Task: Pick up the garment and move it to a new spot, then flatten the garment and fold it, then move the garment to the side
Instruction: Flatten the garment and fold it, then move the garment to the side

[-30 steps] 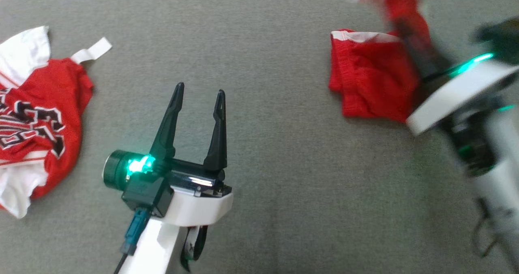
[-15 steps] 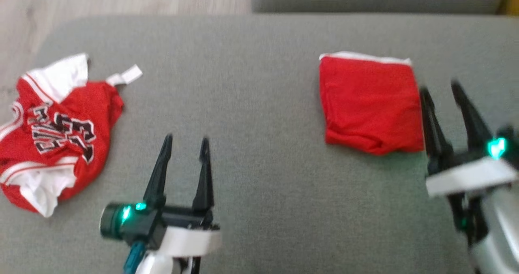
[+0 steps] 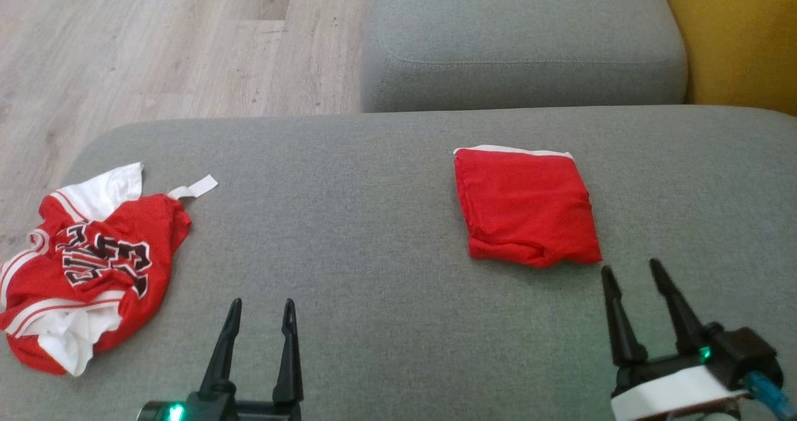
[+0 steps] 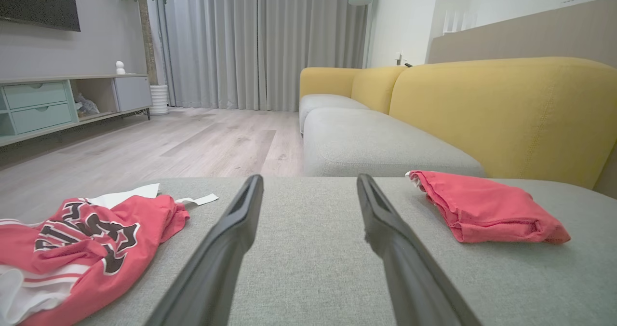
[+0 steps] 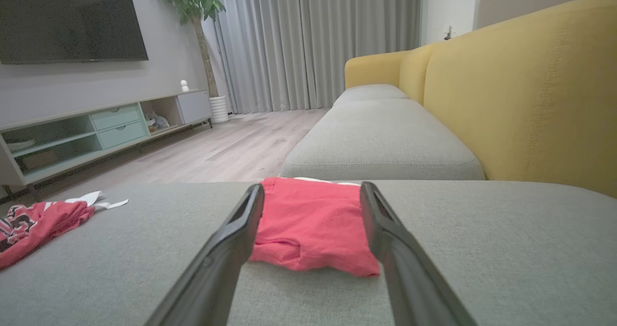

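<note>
The garment (image 3: 526, 212) is plain red with a white edge, and it lies folded in a flat square right of centre on the grey seat cushion (image 3: 373, 222). My right gripper (image 3: 630, 270) stands open just in front of its near right corner, apart from it. In the right wrist view the garment (image 5: 308, 220) lies beyond the spread tips of that gripper (image 5: 312, 187). My left gripper (image 3: 261, 306) is open and empty at the near edge. The left wrist view has this gripper (image 4: 309, 179) in the middle and the garment (image 4: 487, 210) to the right.
A crumpled red-and-white lettered jersey (image 3: 93, 265) lies at the cushion's left end. A second grey cushion (image 3: 523, 35) sits behind, with a yellow backrest (image 3: 735, 35) at the right. Wooden floor (image 3: 155, 47) lies beyond the left edge, and a low TV cabinet (image 5: 96, 123) stands far off.
My right gripper opened and let go of the red garment, which now lies folded, and the gripper drew back toward the near edge. The head camera tilted up, shifting the whole picture.
</note>
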